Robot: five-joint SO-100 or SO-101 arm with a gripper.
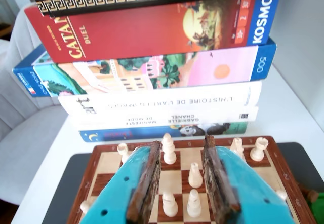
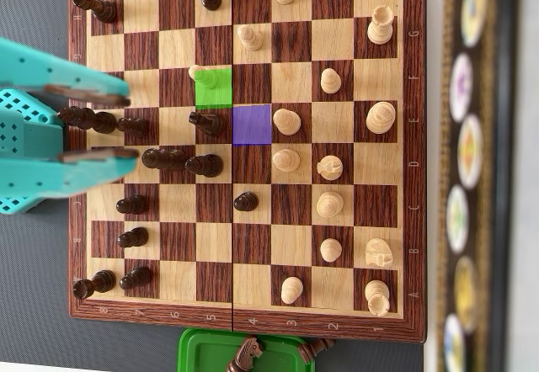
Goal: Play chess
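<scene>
Overhead view: your gripper (image 2: 126, 126) reaches in from the left edge, above the dark side of the chessboard (image 2: 244, 326). Its two teal fingers (image 2: 63, 76) stand wide apart and hold nothing; dark pieces (image 2: 101, 121) show in the gap between them. One square is tinted green (image 2: 213, 87), and a light pawn (image 2: 202, 74) stands on it. The square diagonally next to it, toward the light side, is tinted purple (image 2: 252, 124) and carries no piece. A dark piece (image 2: 205, 121) stands just beside the purple square, directly below the green one. Light pieces (image 2: 330, 204) fill the right half of the board. A green tray (image 2: 202, 351) at the bottom edge holds captured dark pieces (image 2: 246, 355).

Wrist view: you look along the gripper (image 1: 185, 211), whose brown-lined fingers (image 1: 144, 188) frame several light pawns (image 1: 195, 176) far beneath them. Beyond the board's far rim (image 1: 192, 142) rises a stack of books and game boxes (image 1: 157, 67).
</scene>
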